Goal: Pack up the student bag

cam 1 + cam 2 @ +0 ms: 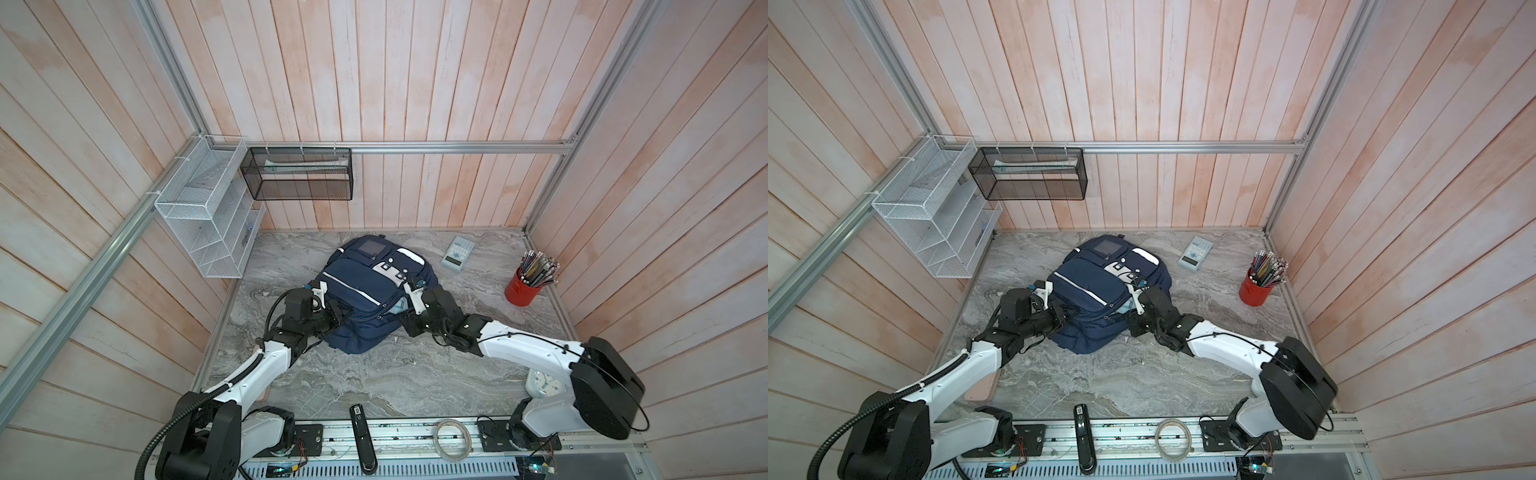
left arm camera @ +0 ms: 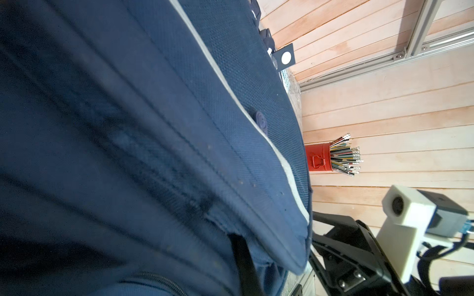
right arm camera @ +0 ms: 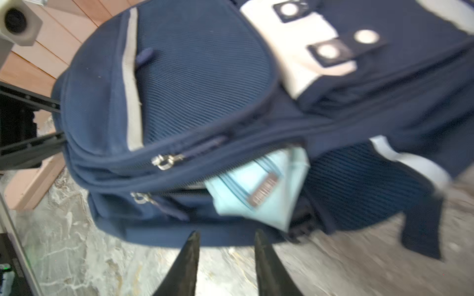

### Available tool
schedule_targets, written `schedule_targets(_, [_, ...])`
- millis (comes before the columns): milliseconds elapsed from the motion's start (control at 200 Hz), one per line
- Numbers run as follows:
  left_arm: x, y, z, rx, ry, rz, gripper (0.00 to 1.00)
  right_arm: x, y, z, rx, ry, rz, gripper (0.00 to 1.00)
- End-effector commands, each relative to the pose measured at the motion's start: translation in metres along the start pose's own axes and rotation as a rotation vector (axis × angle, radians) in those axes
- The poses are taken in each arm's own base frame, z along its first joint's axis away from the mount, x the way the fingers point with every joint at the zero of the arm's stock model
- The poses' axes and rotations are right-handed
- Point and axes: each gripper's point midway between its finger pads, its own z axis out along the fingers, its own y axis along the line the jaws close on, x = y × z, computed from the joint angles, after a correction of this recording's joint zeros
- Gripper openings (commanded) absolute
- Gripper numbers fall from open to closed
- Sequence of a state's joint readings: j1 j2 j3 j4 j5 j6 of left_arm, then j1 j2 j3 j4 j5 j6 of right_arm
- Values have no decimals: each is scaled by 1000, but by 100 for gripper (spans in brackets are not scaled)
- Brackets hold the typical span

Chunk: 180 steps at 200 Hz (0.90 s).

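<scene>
The student bag (image 1: 365,291) (image 1: 1096,286), navy with white stripes and studded patches, lies in the middle of the marble table. A light blue pouch (image 3: 259,187) (image 1: 397,307) sticks out of its open zip. My left gripper (image 1: 340,313) (image 1: 1065,316) is at the bag's left side, shut on the fabric at the opening. Only one dark finger (image 2: 245,266) shows there, buried in the folds. My right gripper (image 3: 225,235) (image 1: 401,319) is open just short of the bag's lower edge, below the pouch, with nothing between its fingers.
A calculator (image 1: 457,253) lies behind the bag to the right, and a red tin of pencils (image 1: 524,286) stands further right. A white clock (image 1: 544,384) sits under the right arm. A black stapler (image 1: 361,432) and a tape roll (image 1: 453,438) are at the front rail. Wire racks (image 1: 208,216) hang at the back left.
</scene>
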<state>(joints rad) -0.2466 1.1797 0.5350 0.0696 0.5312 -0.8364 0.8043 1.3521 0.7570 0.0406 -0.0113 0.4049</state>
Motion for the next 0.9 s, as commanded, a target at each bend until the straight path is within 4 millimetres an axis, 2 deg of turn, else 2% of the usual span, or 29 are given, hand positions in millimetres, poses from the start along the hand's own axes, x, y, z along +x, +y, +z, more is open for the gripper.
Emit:
schedule_targets(0, [-1, -21, -2, 96, 2, 30, 0, -19, 1, -28, -39, -153, 22, 47])
schedule_targets(40, [0, -21, -2, 97, 3, 30, 0, -21, -11, -33, -19, -187, 50, 49])
schedule_targets(70, [1, -23, -2, 99, 6, 30, 0, -21, -24, -34, 1, -198, 85, 47])
schedule_targets(120, [2, -25, -3, 105, 10, 32, 0, -22, -44, -31, 21, -191, 156, 32])
schedule_targets(160, [3, -27, -3, 110, 12, 33, 0, -23, -50, -27, 7, -180, 174, 23])
schedule_targets(200, [4, -30, -4, 117, 14, 32, 0, -25, -51, -22, 4, -179, 173, 18])
schedule_targets(345, [7, -38, -6, 133, 20, 38, 0, -35, -33, -1, -93, -155, 152, 16])
schedule_targets(455, [8, -38, -7, 130, 21, 37, 0, -35, -17, 15, -192, -114, 143, 16])
schedule_targets(580, [10, -40, -6, 144, 30, 33, 0, -30, -9, 30, -242, -85, 150, 15])
schedule_targets(765, [13, -47, -5, 162, 41, 35, 0, -28, 16, 47, -310, -66, 138, 15])
schedule_targets(895, [12, -54, -5, 171, 45, 41, 0, -9, 29, 76, -311, 17, 148, 12])
